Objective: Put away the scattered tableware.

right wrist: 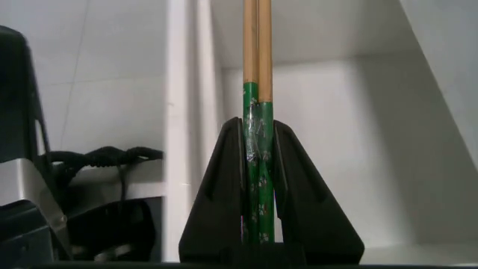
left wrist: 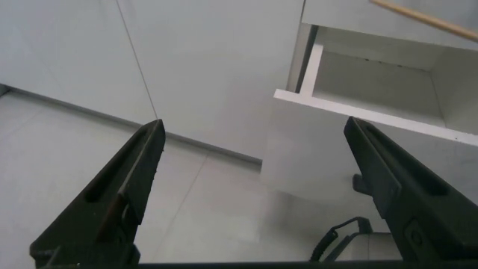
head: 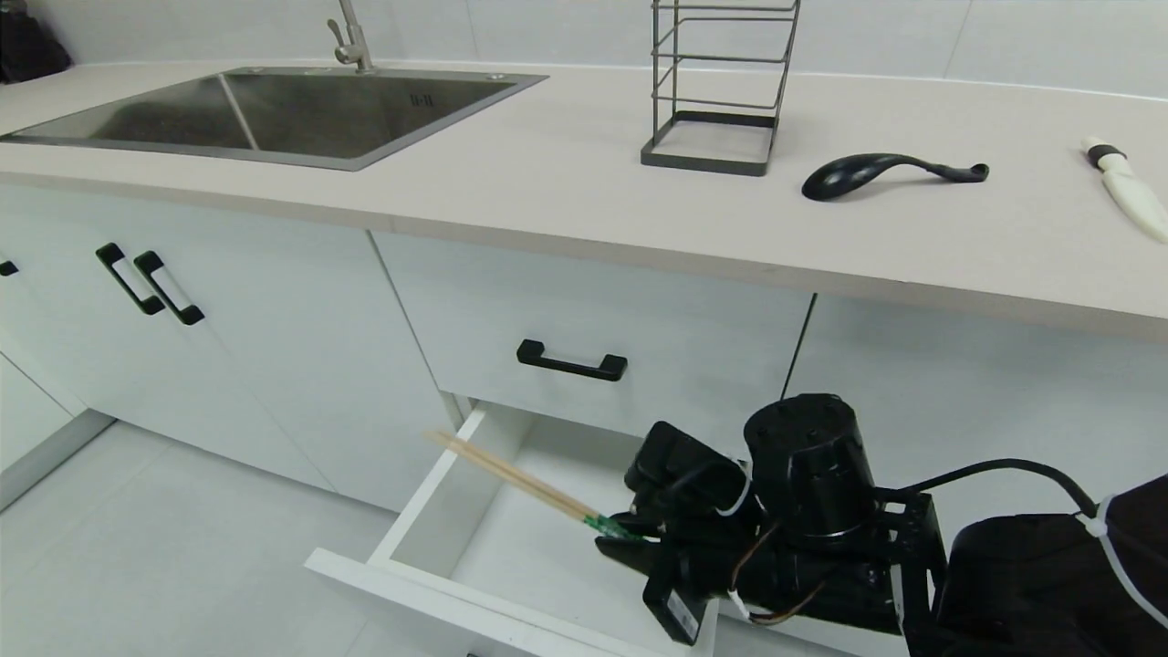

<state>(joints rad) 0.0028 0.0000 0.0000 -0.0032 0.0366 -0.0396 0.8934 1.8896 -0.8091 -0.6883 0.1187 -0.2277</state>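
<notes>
Currently the right gripper [head: 613,532] sits low in front of the cabinets, its 2 fingers clamped on the green-wrapped end of a pair of chopsticks [head: 520,481]. The wooden tips slant up and away toward the robot's left, over the open drawer [head: 438,598]. They cross above its left side wall; contact with the wall can't be told. The green wrap carries a small pattern, too fine to read.

Drawer is pulled out under a closed drawer with a black handle [head: 572,362]. Its white inside shows bare between the side wall and the gripper. Open floor [head: 182,547] lies left of the drawer front.

Left gripper [left wrist: 254,127] hangs over the floor beside the drawer's front corner, fingers spread wide apart, nothing between them.

On the countertop [head: 566,182]:
- a wire rack [head: 703,166] stands near the back
- a black spoon [head: 844,175] lies bowl-down just right of the rack, apart from it
- a white knife [head: 1131,192] with a black band lies at the far right, cut by the frame edge

Sink [head: 274,109] is set in at the left, with a small mark on its far wall, too small to read. Bare counter runs between sink and rack. 2 black door handles [head: 151,285] sit on the cupboard below the sink.
</notes>
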